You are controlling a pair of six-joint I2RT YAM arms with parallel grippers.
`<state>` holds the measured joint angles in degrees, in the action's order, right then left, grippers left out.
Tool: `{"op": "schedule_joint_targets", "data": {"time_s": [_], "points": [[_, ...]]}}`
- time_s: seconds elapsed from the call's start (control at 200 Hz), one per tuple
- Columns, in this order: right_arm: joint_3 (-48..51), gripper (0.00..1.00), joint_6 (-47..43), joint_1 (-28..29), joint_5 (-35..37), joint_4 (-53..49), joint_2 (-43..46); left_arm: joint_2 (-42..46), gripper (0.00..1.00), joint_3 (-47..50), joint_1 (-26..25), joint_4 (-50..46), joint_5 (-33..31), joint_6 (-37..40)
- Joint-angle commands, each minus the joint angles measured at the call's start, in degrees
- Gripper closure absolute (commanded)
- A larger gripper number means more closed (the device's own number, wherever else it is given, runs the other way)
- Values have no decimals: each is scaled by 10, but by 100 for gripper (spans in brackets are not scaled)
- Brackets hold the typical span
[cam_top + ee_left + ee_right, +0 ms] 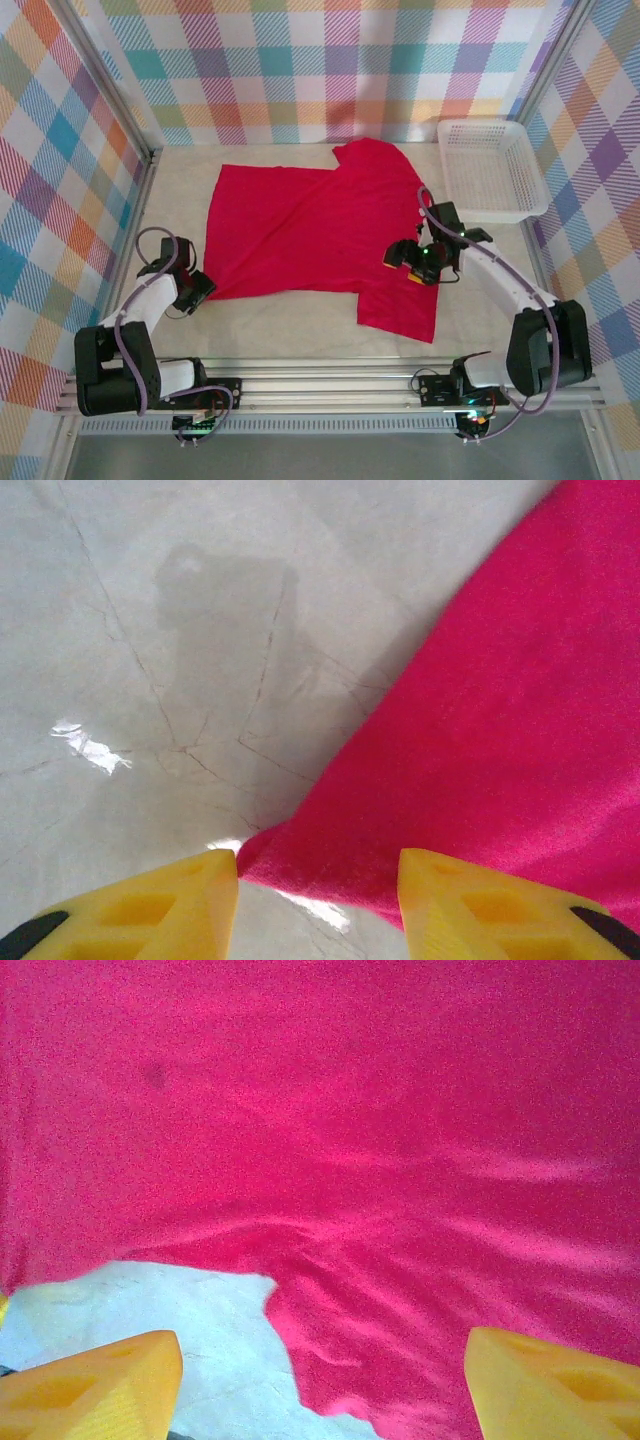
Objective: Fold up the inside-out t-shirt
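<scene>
— Inside-out t-shirt (310,235): where is it logged?
— Spread flat, red, across the middle of the desk (290,325), nearer the far edge. One sleeve is pointed at the far edge, the other at the near edge. White basket (490,170) is noted in the far right corner.
— Left pincer (318,880)?
— Jaws held apart at the shirt's near left corner; the cloth tip is seen between the yellow fingers (150,910), unclamped.
— Right pincer (325,1380)?
— Jaws held wide apart above the shirt's right-hand side; nothing is gripped.
</scene>
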<state>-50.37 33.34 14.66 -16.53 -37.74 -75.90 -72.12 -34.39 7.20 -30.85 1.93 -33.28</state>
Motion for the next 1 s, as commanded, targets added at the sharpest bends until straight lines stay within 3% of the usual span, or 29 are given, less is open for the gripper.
{"op": "schedule_joint_targets", "data": {"time_s": [0.0,0.095,0.21,0.28,0.565,0.775,0.995], "points": [[12,25,-12,-2,30,-53,35,-22,54,14,8,29,-3,-12],[22,26,-11,-2,55,-91,53,-28,67,14,9,43,8,-17],[45,28,-8,-1,81,-129,63,-5,92,-4,9,34,6,-18],[55,31,-4,4,93,-151,54,10,98,-27,9,17,2,-16],[93,47,73,34,116,-161,38,15,100,-68,9,14,58,-25],[163,46,150,35,136,-132,75,13,99,-74,9,21,70,-16],[168,43,175,36,158,-171,109,-10,99,-78,9,40,90,-10]]}}
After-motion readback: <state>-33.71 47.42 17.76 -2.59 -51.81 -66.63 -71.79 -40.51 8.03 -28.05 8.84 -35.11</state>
